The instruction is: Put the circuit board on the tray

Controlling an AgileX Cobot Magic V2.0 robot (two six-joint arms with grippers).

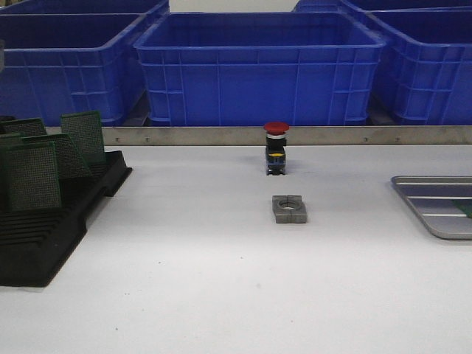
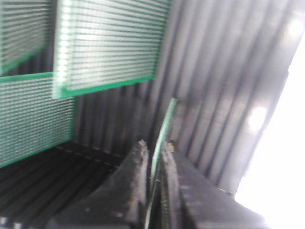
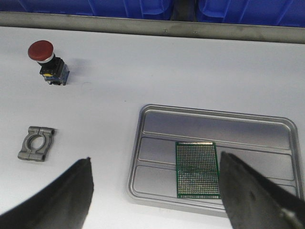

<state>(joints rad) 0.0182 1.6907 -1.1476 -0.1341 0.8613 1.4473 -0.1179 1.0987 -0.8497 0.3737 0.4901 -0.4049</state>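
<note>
In the left wrist view my left gripper [image 2: 155,145] is shut on a thin green circuit board [image 2: 164,124], seen edge-on between the jaws, over the black slotted rack [image 2: 214,71]. More green boards [image 2: 109,43] stand in the rack, also seen in the front view [image 1: 33,173]. The silver-grey tray [image 3: 214,121] lies under my right gripper [image 3: 155,157], which is open and empty above it. One green circuit board [image 3: 197,169] lies flat on the tray. The tray shows at the front view's right edge [image 1: 435,193]. Neither gripper shows in the front view.
A red push button [image 1: 276,147] stands mid-table at the back, with a grey metal clamp block [image 1: 289,209] in front of it. Deep blue bins [image 1: 258,66] stand behind a metal rail [image 1: 221,135]. The black rack [image 1: 44,236] fills the left side.
</note>
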